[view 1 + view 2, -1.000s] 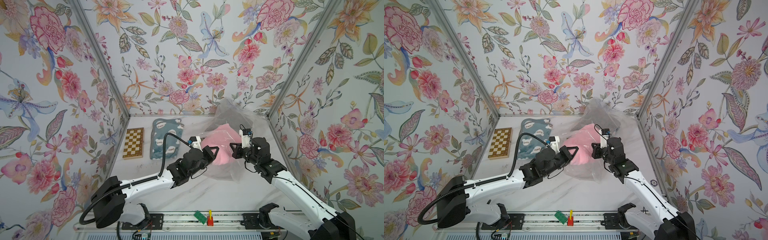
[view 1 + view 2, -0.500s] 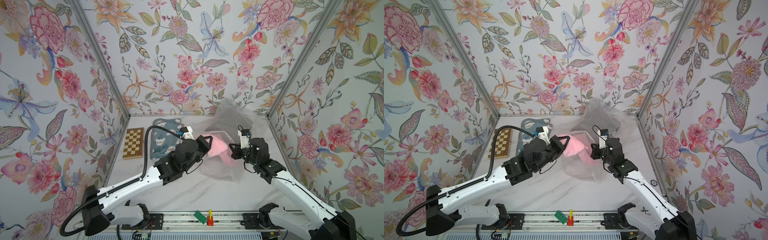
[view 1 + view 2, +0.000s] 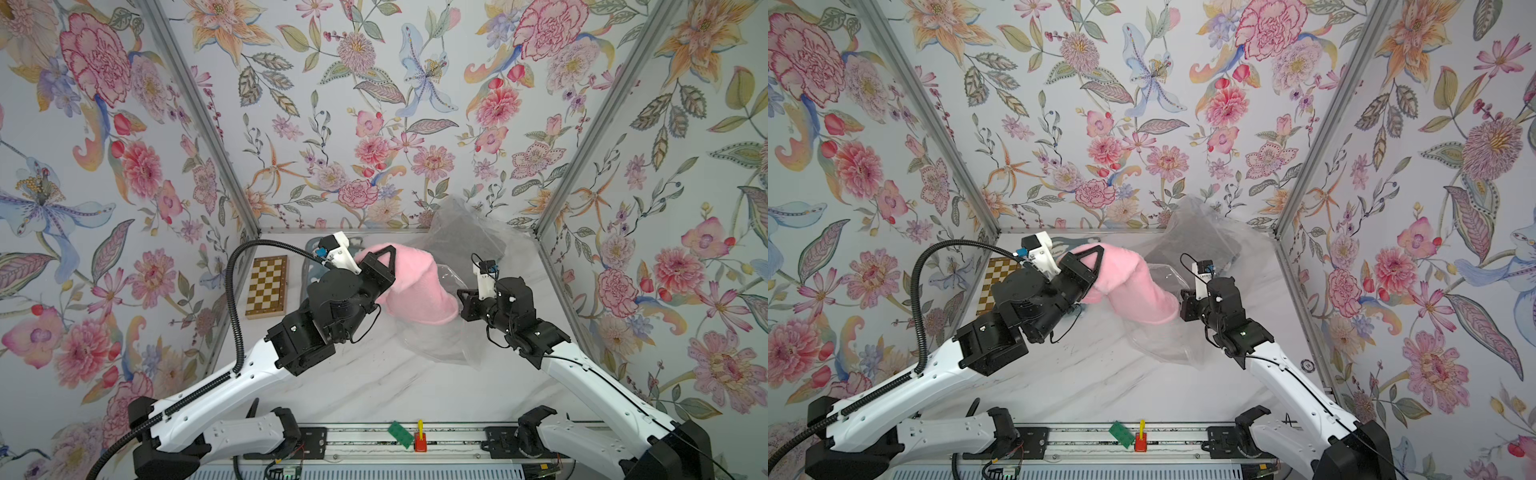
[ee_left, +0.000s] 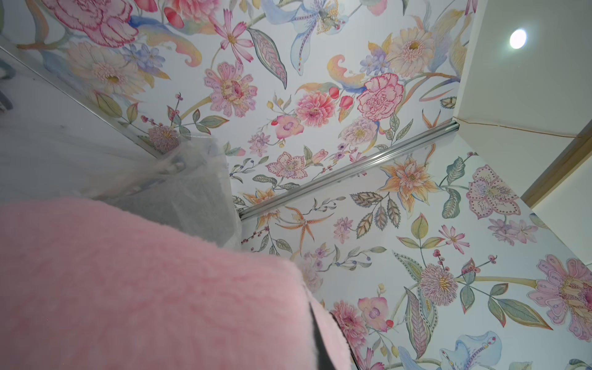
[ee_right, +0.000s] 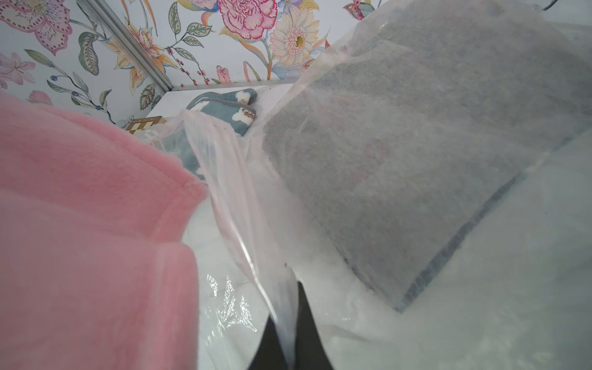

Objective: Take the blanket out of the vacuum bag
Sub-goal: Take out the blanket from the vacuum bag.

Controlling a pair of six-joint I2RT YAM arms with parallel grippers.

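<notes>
The pink fluffy blanket (image 3: 415, 286) (image 3: 1133, 291) hangs raised between the two arms. My left gripper (image 3: 384, 259) (image 3: 1088, 259) is shut on its upper left end. In the left wrist view the blanket (image 4: 144, 282) fills the near corner, with a dark finger (image 4: 318, 339) pressed into it. The blanket's lower end rests at the mouth of the clear vacuum bag (image 3: 465, 245) (image 3: 1200, 232). My right gripper (image 3: 463, 303) (image 3: 1185, 305) (image 5: 288, 307) is shut on a strip of the bag's film (image 5: 243, 230). A grey blanket (image 5: 416, 128) lies inside the bag.
A chessboard (image 3: 266, 286) lies at the back left of the white table. A blue patterned blanket (image 5: 224, 109) lies beside it, mostly hidden behind my left arm in the top views. Floral walls close three sides. A green piece (image 3: 399, 434) sits on the front rail.
My left gripper has risen and swung left and back with the pink blanket, drawing it further out of the bag. The right gripper has stayed on the film.
</notes>
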